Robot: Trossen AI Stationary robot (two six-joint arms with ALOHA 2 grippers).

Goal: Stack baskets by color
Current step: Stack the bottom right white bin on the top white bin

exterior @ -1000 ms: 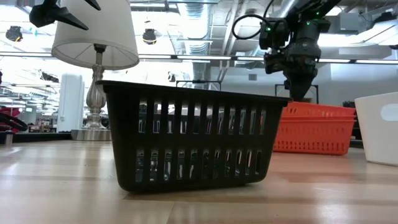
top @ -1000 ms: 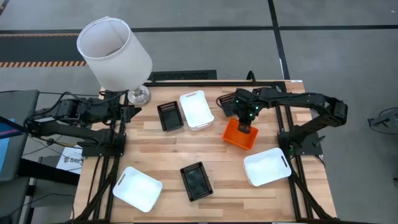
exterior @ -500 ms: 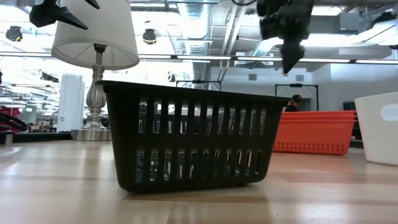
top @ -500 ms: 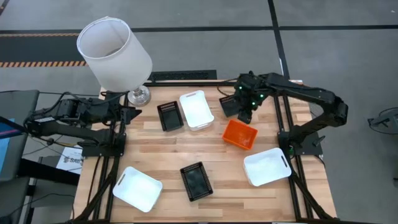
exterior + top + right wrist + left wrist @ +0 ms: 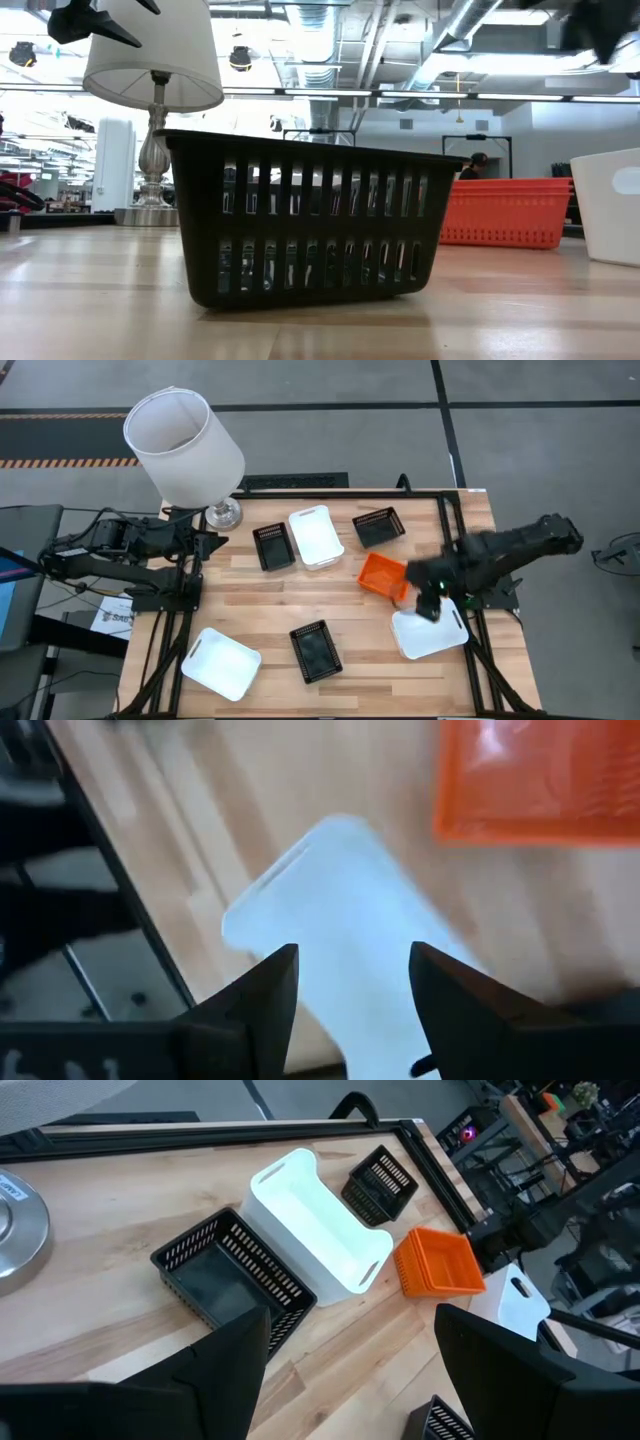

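Observation:
Three black baskets (image 5: 273,546), (image 5: 379,527), (image 5: 315,651) stand on the wooden table. Three white baskets do too: one mid-far (image 5: 316,536), one near left (image 5: 221,662), one near right (image 5: 430,630). An orange basket (image 5: 384,575) sits between them, also seen as the orange basket (image 5: 540,780) in the right wrist view. My right gripper (image 5: 355,970) hovers open above the near-right white basket (image 5: 340,930), touching nothing. My left gripper (image 5: 350,1330) waits open at the table's left edge, raised, facing the mid-far black basket (image 5: 235,1275).
A lamp with a big white shade (image 5: 183,445) stands on its metal base (image 5: 223,513) at the far left corner. Black frame rails (image 5: 450,535) run along the right side. Bare wood lies between the near baskets. A black basket (image 5: 305,230) fills the low view.
My right gripper has left the orange basket, risen, gone first toward the far edge, then swung fast toward the near right, and now hangs over the near-right white basket. The orange basket stays on the table where it was.

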